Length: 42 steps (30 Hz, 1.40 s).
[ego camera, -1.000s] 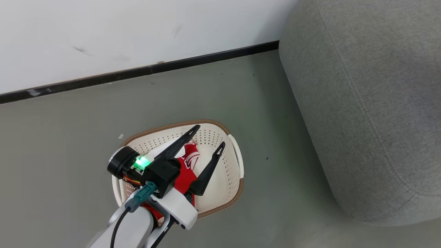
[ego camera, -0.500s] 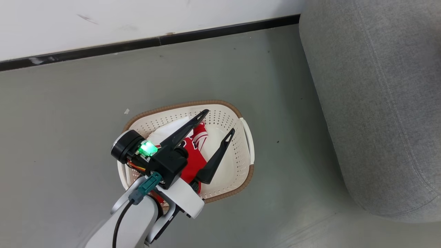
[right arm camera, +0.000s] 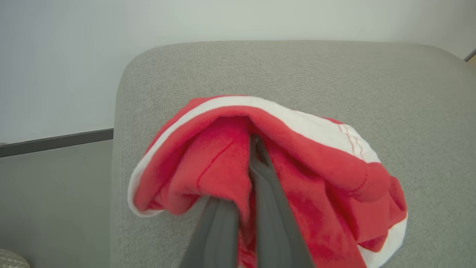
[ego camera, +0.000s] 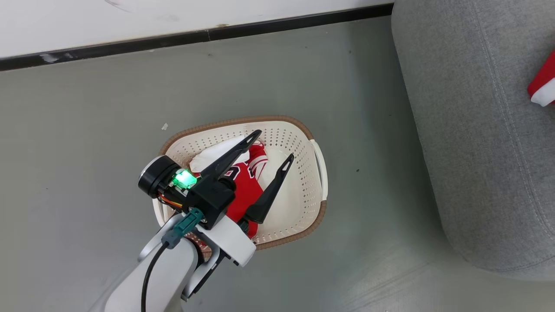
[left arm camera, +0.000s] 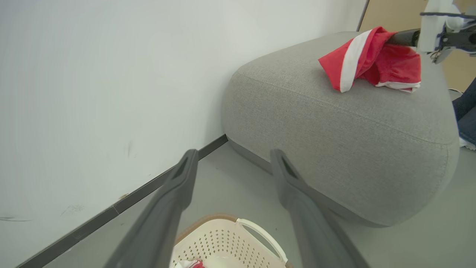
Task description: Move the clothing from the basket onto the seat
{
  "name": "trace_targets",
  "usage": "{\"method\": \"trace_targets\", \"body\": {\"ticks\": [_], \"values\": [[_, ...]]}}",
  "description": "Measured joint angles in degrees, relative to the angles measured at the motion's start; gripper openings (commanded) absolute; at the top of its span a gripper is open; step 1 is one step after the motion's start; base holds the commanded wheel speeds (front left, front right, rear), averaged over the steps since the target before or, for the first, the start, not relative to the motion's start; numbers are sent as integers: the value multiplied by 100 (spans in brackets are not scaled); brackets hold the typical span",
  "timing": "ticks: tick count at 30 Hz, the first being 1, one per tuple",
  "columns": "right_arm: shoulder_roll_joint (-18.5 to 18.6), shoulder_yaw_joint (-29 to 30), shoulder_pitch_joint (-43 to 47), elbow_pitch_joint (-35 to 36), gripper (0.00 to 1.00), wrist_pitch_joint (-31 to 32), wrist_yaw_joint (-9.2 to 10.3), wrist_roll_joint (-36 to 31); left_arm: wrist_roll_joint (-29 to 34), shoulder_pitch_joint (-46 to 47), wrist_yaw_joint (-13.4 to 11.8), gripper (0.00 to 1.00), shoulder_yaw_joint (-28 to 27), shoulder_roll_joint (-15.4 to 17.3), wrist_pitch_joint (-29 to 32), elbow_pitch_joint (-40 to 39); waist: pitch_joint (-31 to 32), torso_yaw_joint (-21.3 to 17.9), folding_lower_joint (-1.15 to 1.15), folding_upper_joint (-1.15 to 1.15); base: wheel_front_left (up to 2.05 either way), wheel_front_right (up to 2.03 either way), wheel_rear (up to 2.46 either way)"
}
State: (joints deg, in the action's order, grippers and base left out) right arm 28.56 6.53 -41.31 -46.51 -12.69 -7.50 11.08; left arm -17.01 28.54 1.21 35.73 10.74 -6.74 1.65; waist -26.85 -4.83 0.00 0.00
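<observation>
Bare floor between basket and seat, wall close behind basket, seat top mostly bare

I count two garments, one basket, one seat at three o'clock, and two of my own: left claw, right claw.

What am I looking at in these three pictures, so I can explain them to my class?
A wheeled two-armed robot tidying clothes. One picture looks down from its head; the others look along each wrist's fingers. On the grey floor sits an oval cream perforated plastic basket with a soft red jersey inside; the open left gripper hovers above it. The right gripper is shut on a second red white-trimmed garment, resting on the large grey fabric seat.
</observation>
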Motion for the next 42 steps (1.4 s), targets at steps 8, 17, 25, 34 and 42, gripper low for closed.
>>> {"method": "trace_targets", "body": {"ticks": [8,17,25,34,42], "values": [[-136,-73,148,-25,100,-110,0,1,-10,16,3,100,-10,-21,-100,196,93,-92,0,0,0,0,0],[-334,-294,586,509,100,-151,0,3,-111,13,3,100,-164,-26,-299,433,299,-261,0,0,0,0,0],[-442,-407,1082,1133,100,-151,0,4,-216,-152,-5,100,-347,16,-445,638,575,-435,0,0,0,0,0],[-519,-376,1262,2075,100,-152,0,-7,-446,-527,-197,100,-762,90,-624,898,963,-539,0,0,0,0,0],[-845,-777,1544,2576,100,-169,0,-62,-604,-977,-464,100,-1218,168,-704,1082,1305,-498,0,0,0,0,0]]}}
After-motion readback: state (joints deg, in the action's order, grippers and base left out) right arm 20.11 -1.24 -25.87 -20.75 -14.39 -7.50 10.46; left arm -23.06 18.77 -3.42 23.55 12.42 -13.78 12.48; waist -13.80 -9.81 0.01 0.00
